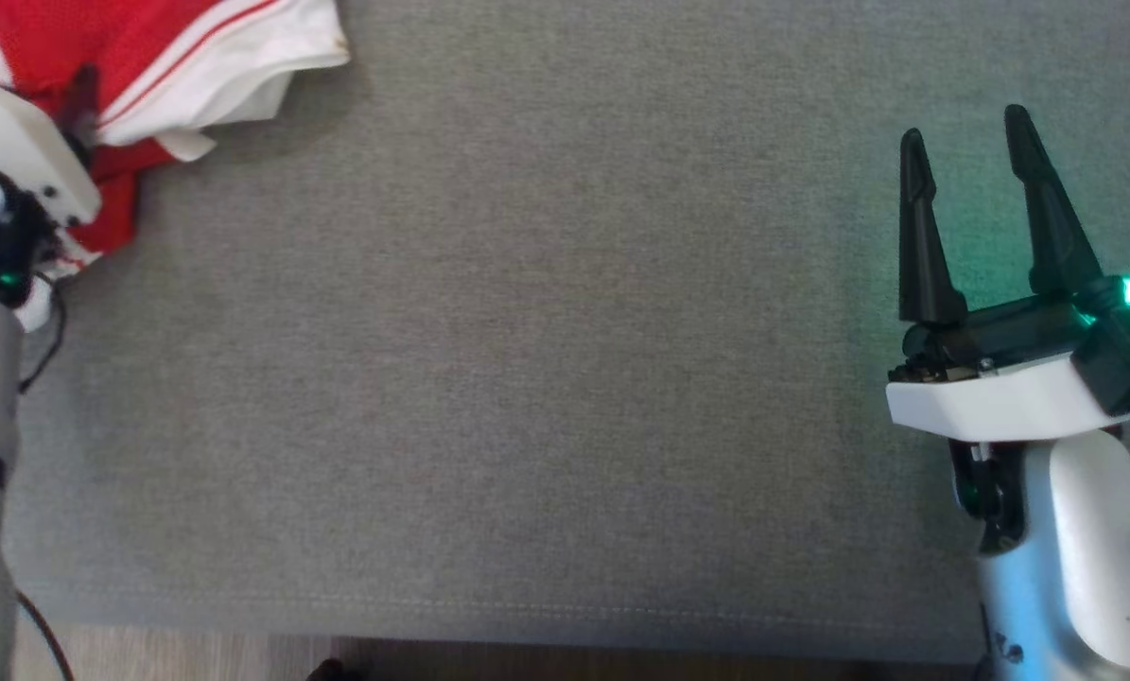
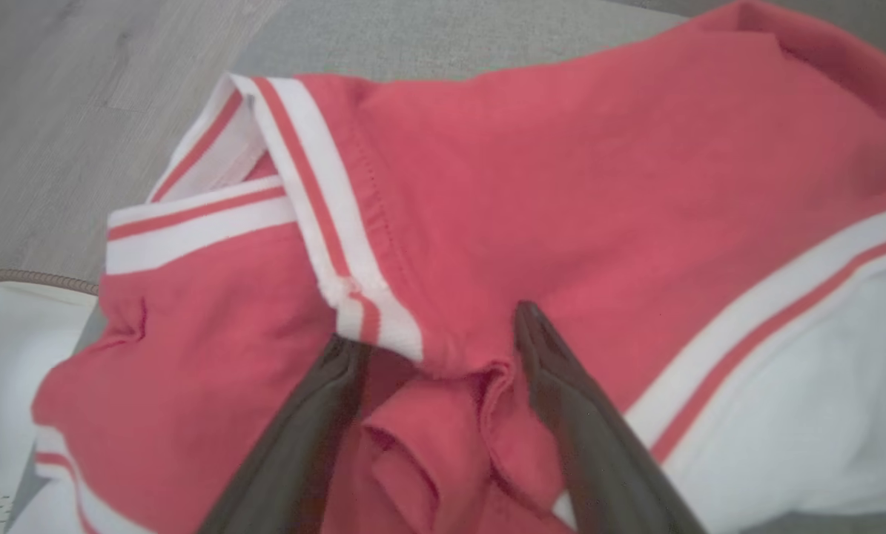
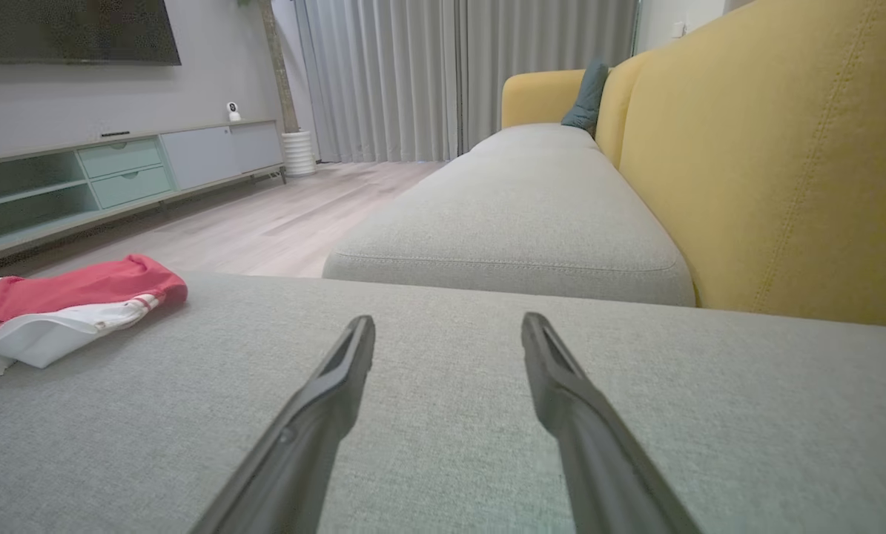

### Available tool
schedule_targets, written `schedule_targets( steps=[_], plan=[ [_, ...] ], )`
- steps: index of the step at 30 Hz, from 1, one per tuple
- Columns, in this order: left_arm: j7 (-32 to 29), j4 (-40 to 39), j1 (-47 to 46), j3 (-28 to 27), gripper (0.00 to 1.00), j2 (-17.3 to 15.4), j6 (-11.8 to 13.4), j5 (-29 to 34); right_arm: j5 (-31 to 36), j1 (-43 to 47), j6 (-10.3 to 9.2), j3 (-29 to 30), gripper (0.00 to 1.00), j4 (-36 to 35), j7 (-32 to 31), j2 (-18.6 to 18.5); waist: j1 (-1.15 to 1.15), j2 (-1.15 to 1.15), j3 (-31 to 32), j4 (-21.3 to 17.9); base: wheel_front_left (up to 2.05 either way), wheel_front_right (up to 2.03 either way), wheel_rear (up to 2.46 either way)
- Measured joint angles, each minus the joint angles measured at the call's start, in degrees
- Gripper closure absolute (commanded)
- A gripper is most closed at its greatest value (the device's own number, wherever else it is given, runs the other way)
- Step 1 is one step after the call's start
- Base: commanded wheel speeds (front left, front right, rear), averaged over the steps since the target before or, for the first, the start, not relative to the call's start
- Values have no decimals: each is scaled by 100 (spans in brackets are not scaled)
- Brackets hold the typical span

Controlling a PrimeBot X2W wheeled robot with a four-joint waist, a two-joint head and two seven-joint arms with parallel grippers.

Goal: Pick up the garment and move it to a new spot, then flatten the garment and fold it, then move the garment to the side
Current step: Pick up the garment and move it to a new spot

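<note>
Both pairs wide apart: left fingers [image 2: 583, 423] straddle bunched garment [image 2: 561, 185] fold; right fingers [image 3: 324, 415] empty above cushion [image 1: 527, 378].

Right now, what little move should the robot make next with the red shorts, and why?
Probably shut the left gripper on the garment: its open fingers straddle a bunched red fold, nothing pinched yet. The right gripper hangs open over the grey cushion, away from it.

yellow sofa [image 3: 769, 170] | grey curtains [image 3: 413, 74] | wood floor [image 3: 279, 222] | dark screen [image 3: 72, 30], perhaps TV
</note>
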State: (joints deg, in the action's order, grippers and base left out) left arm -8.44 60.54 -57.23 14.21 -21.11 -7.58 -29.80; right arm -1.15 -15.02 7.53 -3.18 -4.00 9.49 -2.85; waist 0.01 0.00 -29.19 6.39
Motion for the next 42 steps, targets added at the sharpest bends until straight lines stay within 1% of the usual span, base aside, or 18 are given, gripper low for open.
schedule_targets(
  steps=[2, 3, 4, 5, 7, 13, 17, 20, 23, 28, 31, 33, 37, 42],
  plan=[
    [0, 156, -136, 8, 0, -41, 0, -45, -36, -11, 0, 0, 0, -1, 1, 0, 0, 0, -64, -60, 0, 0, 0],
    [0, 156, -136, 8, 36, -41, 0, -45, -36, -11, 0, 0, 0, -1, 1, 0, 0, 0, -64, -60, 0, 0, 0],
    [0, 225, -201, 23, 36, -47, 0, -86, -36, -19, 0, -1, 0, -1, 2, 0, 0, 0, -89, -84, 0, 0, 0],
    [2, 269, -241, 37, 100, -47, 0, -130, -36, -30, 0, -2, 0, -1, 8, 0, 0, 0, -108, -105, 0, 0, 0],
    [110, 303, -287, 105, 100, -47, 0, -186, -37, -75, 0, -2, 0, 22, 10, 0, 0, 0, -119, -139, 0, 0, 0],
    [968, 220, -292, 323, 100, -35, 0, -315, -142, -90, 0, 3, 0, 254, 114, 0, -1, 0, 103, -150, 0, 0, 0],
    [1503, -54, -292, 498, 100, -37, 0, -420, -201, -88, 0, -3, 0, 425, 208, 0, -1, 0, 386, -139, 0, 0, 0],
    [1761, -230, -288, 604, 100, -36, 0, -555, -323, -80, 0, -19, 0, 559, 265, 0, -1, 0, 638, -145, 0, 0, 0],
    [1961, -623, -276, 765, 100, -41, 1, -765, -443, -58, 0, -21, 0, 737, 336, 0, -1, 0, 979, -167, 0, 0, 0],
    [2022, -1394, -185, 921, 100, 49, 1, -1124, -553, 104, 0, 85, 0, 951, 421, 3, -1, 0, 1400, -202, 0, 0, 0],
    [2011, -1852, 1, 943, 100, 214, 1, -1288, -638, 195, 0, 220, 0, 1079, 452, 3, -1, 0, 1648, -229, 0, 0, 0],
    [1915, -2180, 110, 950, 100, 359, 47, -1384, -667, 195, 0, 309, 0, 1118, 472, 4, -1, 0, 1800, -251, 0, 0, 0],
    [1644, -3006, 233, 1035, 100, 639, 264, -1562, -705, 196, 0, 409, 0, 1206, 485, 5, -1, 0, 2051, -324, 0, 0, 0],
    [1317, -4043, 380, 1133, 100, 1127, 736, -1812, -795, 194, 0, 641, 0, 1219, 500, 9, -1, 1, 2224, -494, 0, 0, 0]
  ],
)
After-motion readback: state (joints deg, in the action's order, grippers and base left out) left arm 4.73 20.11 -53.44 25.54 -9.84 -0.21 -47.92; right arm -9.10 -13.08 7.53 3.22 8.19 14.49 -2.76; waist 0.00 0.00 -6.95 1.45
